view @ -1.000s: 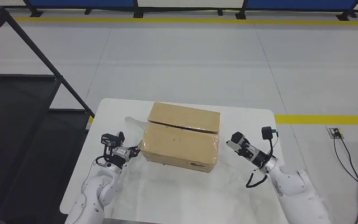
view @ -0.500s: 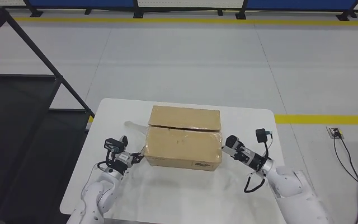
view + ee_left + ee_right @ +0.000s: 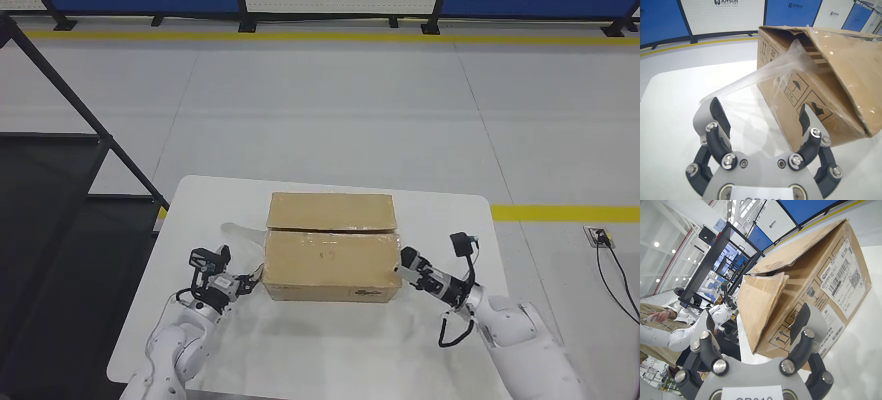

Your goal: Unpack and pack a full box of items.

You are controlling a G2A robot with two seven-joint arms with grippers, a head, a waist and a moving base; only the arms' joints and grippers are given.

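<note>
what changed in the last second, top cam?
Both arms closed in on the brown cardboard box: the open left pincer and open right pincer came up to its ends. The box turned to sit square with the white table. Nothing was gripped; the clear tape strip still trails off its left end.

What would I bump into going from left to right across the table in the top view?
left gripper → cardboard box → right gripper
</note>
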